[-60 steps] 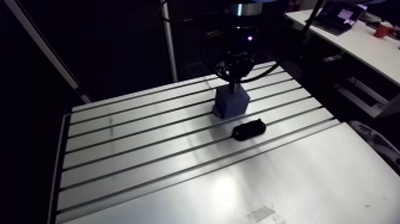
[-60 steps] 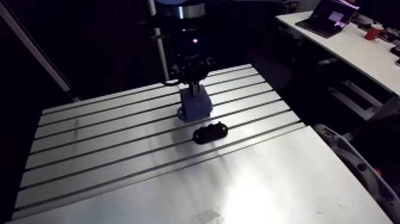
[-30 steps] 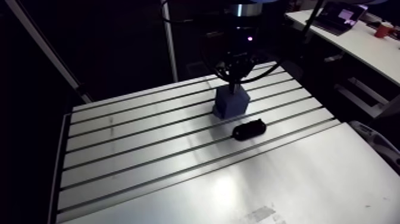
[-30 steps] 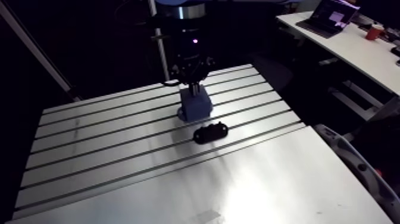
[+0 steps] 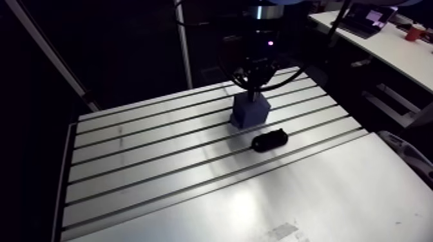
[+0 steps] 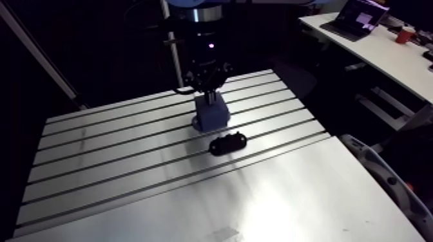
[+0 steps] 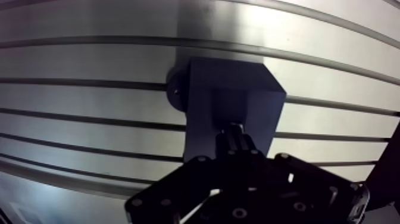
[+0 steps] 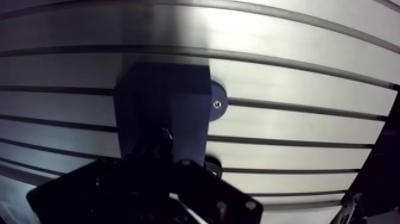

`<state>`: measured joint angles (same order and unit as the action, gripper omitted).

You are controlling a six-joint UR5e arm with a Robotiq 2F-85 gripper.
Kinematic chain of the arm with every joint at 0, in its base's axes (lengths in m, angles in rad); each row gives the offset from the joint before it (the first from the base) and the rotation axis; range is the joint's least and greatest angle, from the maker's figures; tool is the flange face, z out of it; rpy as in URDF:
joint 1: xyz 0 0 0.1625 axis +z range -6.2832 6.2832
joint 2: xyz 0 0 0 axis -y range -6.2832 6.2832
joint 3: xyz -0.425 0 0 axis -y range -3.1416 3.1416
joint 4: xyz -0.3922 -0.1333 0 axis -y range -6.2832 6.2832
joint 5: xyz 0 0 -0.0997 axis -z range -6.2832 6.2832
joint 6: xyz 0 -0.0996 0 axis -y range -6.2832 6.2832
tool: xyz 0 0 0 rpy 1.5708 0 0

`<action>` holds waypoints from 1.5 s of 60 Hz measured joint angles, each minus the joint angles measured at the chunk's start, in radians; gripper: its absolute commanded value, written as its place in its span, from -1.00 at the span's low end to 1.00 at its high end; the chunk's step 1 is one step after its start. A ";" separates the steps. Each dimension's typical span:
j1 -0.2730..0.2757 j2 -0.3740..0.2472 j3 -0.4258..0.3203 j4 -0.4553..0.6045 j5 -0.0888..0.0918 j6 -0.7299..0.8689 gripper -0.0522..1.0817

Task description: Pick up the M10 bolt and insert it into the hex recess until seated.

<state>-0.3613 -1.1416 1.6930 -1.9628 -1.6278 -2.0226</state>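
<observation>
Barely any movement to call against the earlier frames: claw perhaps a hair lower over the blue block, block and the rest of the table just as before.

Starting at the near end in the arm view: a broad smooth stretch of table, bright with glare. Then the slotted part, long grooves running side to side. Further in, a small black part lying flat over a groove, just beside the block on its near side and not touching it. Next, the blue block itself, upright, sitting over a groove. Directly above it, the claw, coming straight down from the wrist with its tip at the block's top face.

Over to the wrist view: fingers pinched close together, clenched on the M10 bolt. Only a slim dark stub of that bolt showing past the fingertips, right at the top face of the block. Cannot tell how far in it sits, with the hex recess covered by the claw. Beyond, a round foot tab with a small screw, jutting from the block's side, flat on the table.
</observation>
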 measured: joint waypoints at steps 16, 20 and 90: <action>0.001 0.000 0.000 0.000 0.000 0.000 0.99; 0.001 0.000 0.000 0.000 0.000 0.000 0.99; 0.005 -0.062 -0.014 0.022 -0.009 0.006 -0.91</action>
<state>-0.3558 -1.2039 1.6791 -1.9405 -1.6368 -2.0170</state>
